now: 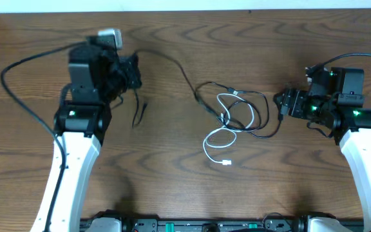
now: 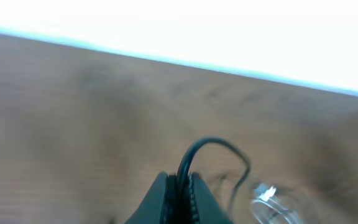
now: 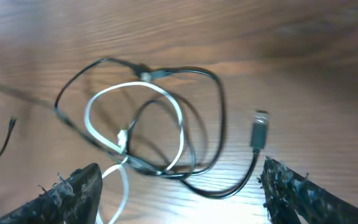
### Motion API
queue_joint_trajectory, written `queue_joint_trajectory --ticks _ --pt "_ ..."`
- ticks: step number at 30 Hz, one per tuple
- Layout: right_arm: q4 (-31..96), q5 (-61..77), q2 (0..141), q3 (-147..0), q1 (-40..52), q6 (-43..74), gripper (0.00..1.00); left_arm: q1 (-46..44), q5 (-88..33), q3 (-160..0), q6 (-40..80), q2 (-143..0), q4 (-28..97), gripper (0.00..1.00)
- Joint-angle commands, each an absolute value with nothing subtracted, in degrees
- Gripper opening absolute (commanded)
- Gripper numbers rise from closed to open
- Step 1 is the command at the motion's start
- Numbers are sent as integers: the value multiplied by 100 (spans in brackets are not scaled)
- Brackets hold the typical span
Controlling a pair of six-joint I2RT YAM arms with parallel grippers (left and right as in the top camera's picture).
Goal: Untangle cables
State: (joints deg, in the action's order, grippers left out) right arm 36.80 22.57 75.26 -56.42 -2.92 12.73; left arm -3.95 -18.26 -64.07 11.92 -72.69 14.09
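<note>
Clamping the black cable [image 3: 222, 118], the left gripper [image 2: 180, 186] is closed tight, while the right gripper [image 1: 283, 105] gapes wide and empty by the white cable [image 3: 132, 86].

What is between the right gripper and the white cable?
The black cable: its loops and plug end lie between the open right gripper and the white cable, clearest in the right wrist view.

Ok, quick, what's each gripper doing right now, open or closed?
Left gripper: closed on the black cable.
Right gripper: open, holding nothing.
</note>
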Motion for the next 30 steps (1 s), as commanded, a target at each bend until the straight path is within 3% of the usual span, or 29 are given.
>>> queue_joint_trajectory --ticks 1,12,18,30 --pt "3575 3024 7502 -5684 1 1190 78 -399 -3155 -6475 1623 -6757 355 7" --pt "3225 3050 7502 -5684 779 1221 78 -399 -3341 -6475 5131 -6248 -3747 8" --pt "2403 4029 7502 -5684 978 1219 77 -399 -2733 -6541 6368 -6257 -4045 7" --pt "766 4003 8250 -5684 2292 1756 77 -484 -2628 -7229 6484 -6259 -4042 8"
